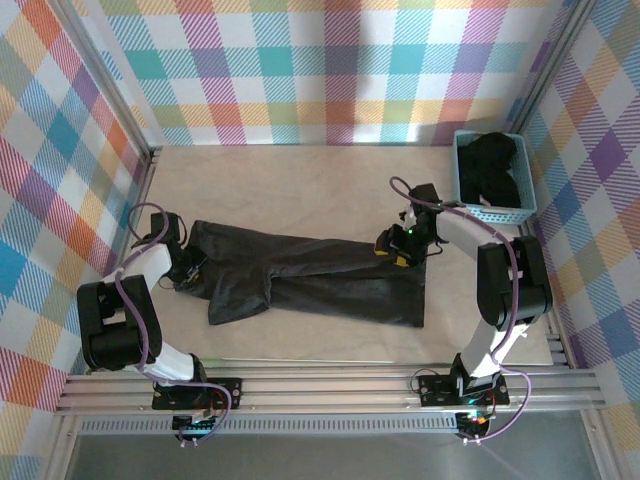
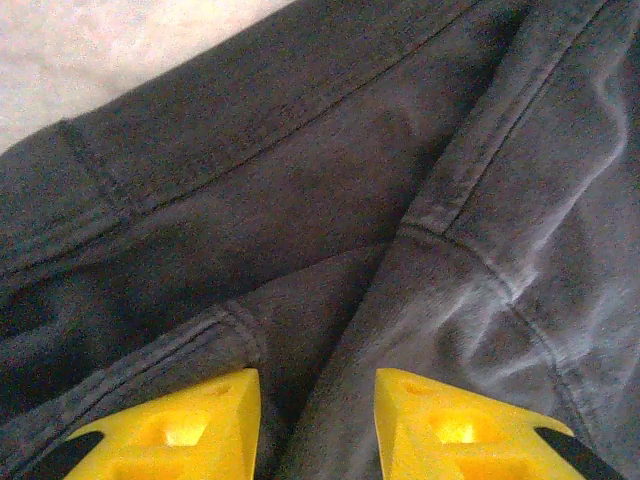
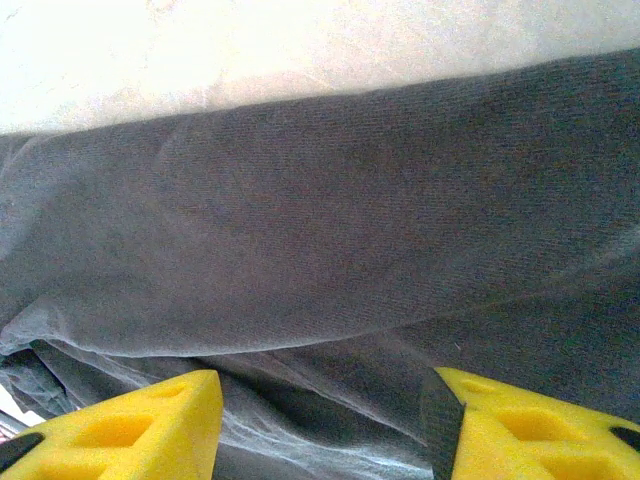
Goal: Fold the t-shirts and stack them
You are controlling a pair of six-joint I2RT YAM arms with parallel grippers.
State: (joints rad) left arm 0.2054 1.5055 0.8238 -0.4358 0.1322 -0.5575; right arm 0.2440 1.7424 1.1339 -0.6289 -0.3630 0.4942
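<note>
Lying across mid-frame, 1 t-shirt [image 1: 310, 280] spreads out; left gripper [image 2: 315, 388] stands narrowly parted, right gripper [image 3: 328, 388] wide, both over its cloth.

The left arm [image 1: 140, 265] and right arm [image 1: 462, 230] are white tubes with black joints, each with a lilac cable [image 1: 515, 290], and the fingers [image 2: 180, 435] are yellow hollowed wedges.

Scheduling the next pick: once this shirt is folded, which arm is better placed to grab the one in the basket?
Right, probably. The basket sits at far right, just beyond the right gripper. The left gripper is over the opposite end of the spread t-shirt.
</note>
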